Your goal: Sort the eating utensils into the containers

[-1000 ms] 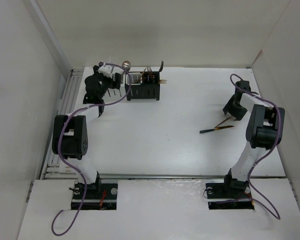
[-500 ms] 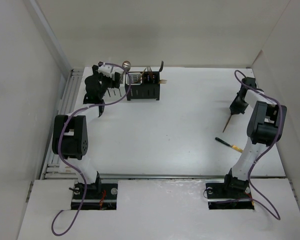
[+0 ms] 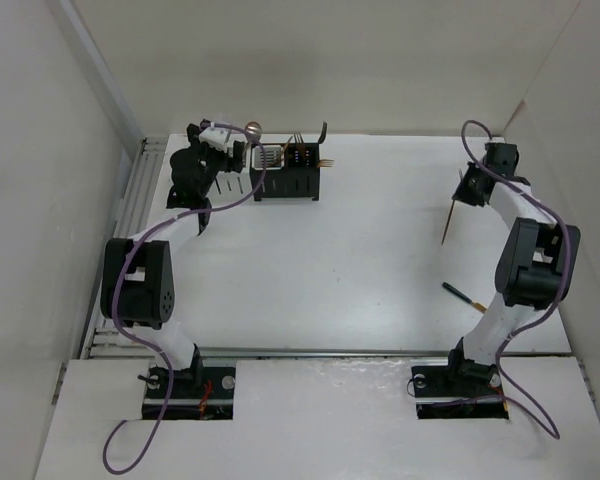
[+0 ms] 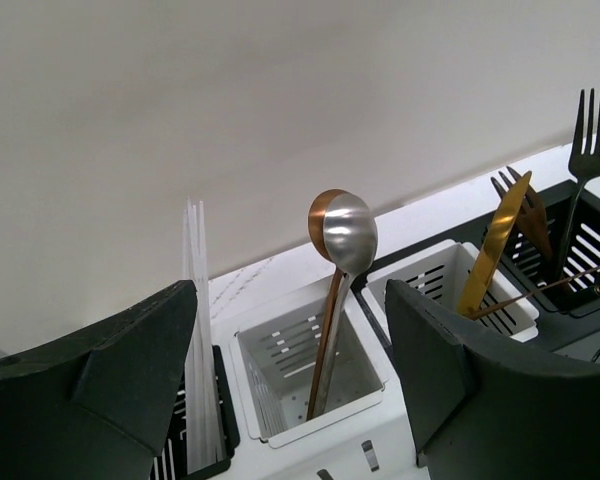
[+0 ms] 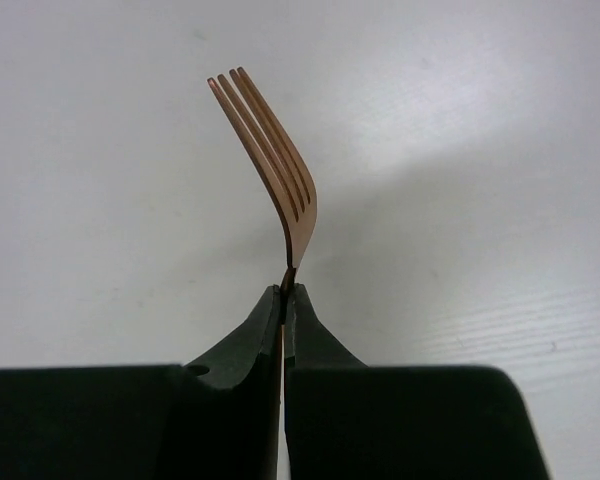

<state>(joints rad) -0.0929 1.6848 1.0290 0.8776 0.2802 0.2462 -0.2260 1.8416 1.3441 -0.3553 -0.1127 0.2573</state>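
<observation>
My right gripper (image 3: 472, 190) is shut on the neck of a copper fork (image 5: 276, 150), tines pointing away in the right wrist view. From above, the fork (image 3: 448, 225) hangs slanted over the table's right side. A dark-handled utensil with a gold end (image 3: 462, 296) lies on the table near the right arm. My left gripper (image 4: 290, 300) stands open and holds nothing, above the row of containers (image 3: 290, 185) at the back left. A round-bowled spoon (image 4: 342, 232) stands in a white caddy (image 4: 280, 420). White sticks (image 4: 196, 330) fill the black caddy beside it.
A gold utensil (image 4: 495, 245) leans in the second white caddy (image 4: 428, 275), and a black fork (image 4: 588, 135) stands in the black caddy at the far right. White walls close in the table on the left, back and right. Purple cables (image 3: 235, 205) loop over both arms.
My right gripper has shut on the copper fork, lifted it off the table and carried it toward the back. The dark-handled utensil was knocked nearer the front. The left arm shifted slightly.
</observation>
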